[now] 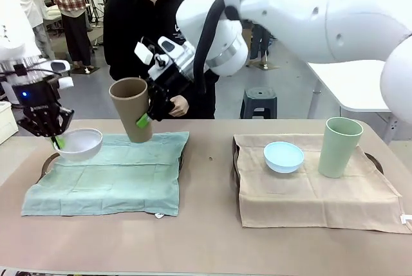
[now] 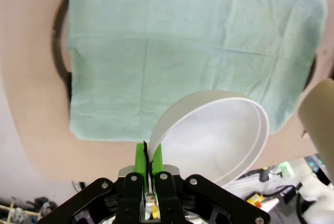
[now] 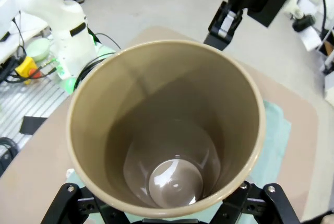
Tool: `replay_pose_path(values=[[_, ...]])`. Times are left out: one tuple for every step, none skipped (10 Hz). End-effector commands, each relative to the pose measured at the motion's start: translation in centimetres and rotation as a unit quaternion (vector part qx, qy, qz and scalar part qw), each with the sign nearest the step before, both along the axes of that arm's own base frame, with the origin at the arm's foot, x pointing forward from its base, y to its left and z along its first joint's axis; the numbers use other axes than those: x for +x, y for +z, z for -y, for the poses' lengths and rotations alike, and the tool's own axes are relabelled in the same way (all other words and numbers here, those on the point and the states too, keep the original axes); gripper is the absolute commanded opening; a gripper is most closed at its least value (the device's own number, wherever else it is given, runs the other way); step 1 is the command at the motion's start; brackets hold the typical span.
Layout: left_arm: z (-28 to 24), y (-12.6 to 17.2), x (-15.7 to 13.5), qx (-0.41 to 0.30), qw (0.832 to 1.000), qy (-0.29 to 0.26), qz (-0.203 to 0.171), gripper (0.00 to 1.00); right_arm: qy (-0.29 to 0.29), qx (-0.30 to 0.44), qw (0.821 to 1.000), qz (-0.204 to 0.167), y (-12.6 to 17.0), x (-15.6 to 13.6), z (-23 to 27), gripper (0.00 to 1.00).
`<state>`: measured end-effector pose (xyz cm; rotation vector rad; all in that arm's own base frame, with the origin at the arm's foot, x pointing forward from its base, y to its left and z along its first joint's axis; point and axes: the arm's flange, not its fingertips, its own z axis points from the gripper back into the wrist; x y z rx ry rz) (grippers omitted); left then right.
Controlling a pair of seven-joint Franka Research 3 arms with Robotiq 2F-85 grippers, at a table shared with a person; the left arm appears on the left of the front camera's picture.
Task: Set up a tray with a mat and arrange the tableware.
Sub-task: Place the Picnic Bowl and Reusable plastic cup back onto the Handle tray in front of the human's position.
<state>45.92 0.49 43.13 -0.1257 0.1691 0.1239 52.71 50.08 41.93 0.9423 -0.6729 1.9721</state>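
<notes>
The left gripper (image 1: 56, 139) hangs low at the left, fingers pinched together. The right arm reaches across the middle, its gripper (image 1: 147, 119) angled down-left with fingers spread wide.

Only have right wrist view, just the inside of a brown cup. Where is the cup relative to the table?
Observer: The brown cup is tilted in the right gripper, its base well above the green mat.
Operator: What's the left arm doing?
Observer: The left gripper has its jaws shut on the rim of the white bowl, at the mat's far-left corner.
Operator: Other side set?
Observer: On the tan mat a light blue bowl and a pale green cup stand upright, apart from each other.
</notes>
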Motion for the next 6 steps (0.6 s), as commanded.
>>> replay_pose_path(values=[[0.0, 1.8, -0.5, 0.004, 1.000, -0.003, 0.012, 0.04, -0.008, -0.013, 1.000, -0.003, 1.9, 0.0, 0.6, 0.85], [0.0, 1.8, -0.5, 0.004, 1.000, -0.003, 0.012, 0.04, -0.008, -0.013, 1.000, -0.003, 1.9, 0.0, 0.6, 0.85], [0.0, 1.8, -0.5, 0.004, 1.000, -0.003, 0.012, 0.04, -0.008, -0.013, 1.000, -0.003, 1.9, 0.0, 0.6, 0.85], [0.0, 0.2, 0.1, 0.001, 1.000, -0.001, 0.002, 0.04, -0.002, 0.000, 1.000, 0.000, 0.1, 0.1, 0.1, 0.85], [0.0, -1.5, 0.7, -0.004, 1.000, 0.014, 0.000, 0.04, 0.014, 0.001, 1.000, -0.011, -1.9, 0.4, -0.5, 0.85], [0.1, -2.7, 1.3, -0.008, 1.000, 0.016, -0.005, 0.04, 0.019, 0.002, 1.000, -0.013, -3.2, 0.8, -0.8, 0.85]])
